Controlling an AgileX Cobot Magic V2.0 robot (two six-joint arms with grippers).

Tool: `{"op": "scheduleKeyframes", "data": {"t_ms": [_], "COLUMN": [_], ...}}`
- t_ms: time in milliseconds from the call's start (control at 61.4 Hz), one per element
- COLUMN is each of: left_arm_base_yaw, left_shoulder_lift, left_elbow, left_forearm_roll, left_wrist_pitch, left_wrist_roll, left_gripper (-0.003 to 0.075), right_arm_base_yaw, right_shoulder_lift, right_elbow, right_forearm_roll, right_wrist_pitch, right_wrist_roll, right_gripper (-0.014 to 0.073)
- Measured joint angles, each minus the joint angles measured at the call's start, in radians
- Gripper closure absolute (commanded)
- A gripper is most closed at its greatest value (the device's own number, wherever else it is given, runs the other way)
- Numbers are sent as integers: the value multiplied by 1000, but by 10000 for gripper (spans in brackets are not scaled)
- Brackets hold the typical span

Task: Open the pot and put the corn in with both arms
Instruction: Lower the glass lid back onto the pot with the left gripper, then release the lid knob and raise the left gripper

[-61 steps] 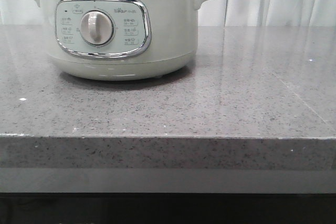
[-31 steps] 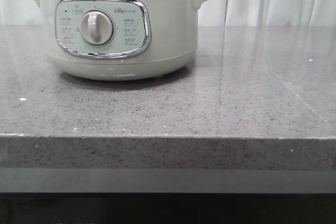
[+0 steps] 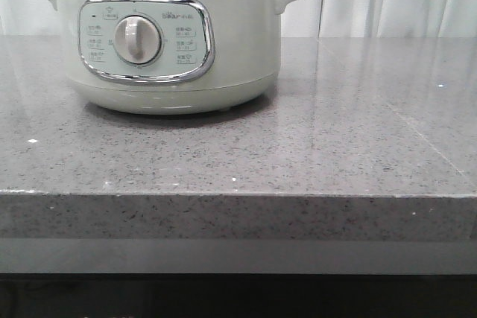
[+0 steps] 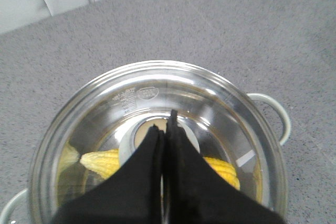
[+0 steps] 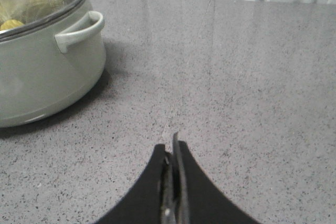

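The corn (image 4: 219,167) lies inside the pot (image 3: 168,39), under a glass lid (image 4: 157,93). In the left wrist view its long axis runs across the pot, roughly level, with one tapered end showing on one side of the black fingers (image 4: 144,166) and the thicker yellow body on the other; the middle of the cob is hidden behind them.

The front view shows only the pot's outside: the pale-green wall, the chrome-framed panel with its white dial (image 3: 137,39) facing the camera, both side handles and the steel rim, all standing on the grey counter (image 3: 313,154) at the left. Neither arm nor the corn shows there. The left wrist view looks straight down through the lid and shows the corn and the lid's knob (image 4: 140,131). The right wrist view sees the pot from the side, with one handle (image 5: 81,29), and a small yellow patch through the lid.

The left gripper (image 4: 164,129) hangs over the lid's middle, jaws pressed together, tips at the knob; whether they touch it I cannot tell. The right gripper (image 5: 173,145) has its jaws together too, holding nothing, over bare counter well apart from the pot.
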Motion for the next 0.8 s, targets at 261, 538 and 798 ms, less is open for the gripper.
{"op": "scheduleKeyframes", "data": {"t_ms": [261,538,798], "left_arm_base_yaw": [0,0,0], "left_shoulder_lift": [-290,-700,-1109], "left_elbow": [311,754,1091], "left_forearm_roll": [15,15,15], "left_wrist_pitch": [-109,-290,-334], "left_wrist_roll": [0,-7,-52], "left_gripper": [741,741,741], "right_arm_base_yaw": [0,0,0], "right_shoulder_lift": [-18,-18,-18], "right_elbow": [0,0,0], "right_forearm_roll": [0,0,0], "right_wrist_pitch": [0,0,0], "right_wrist_roll": [0,0,0], "right_gripper": [662,662,662]}}
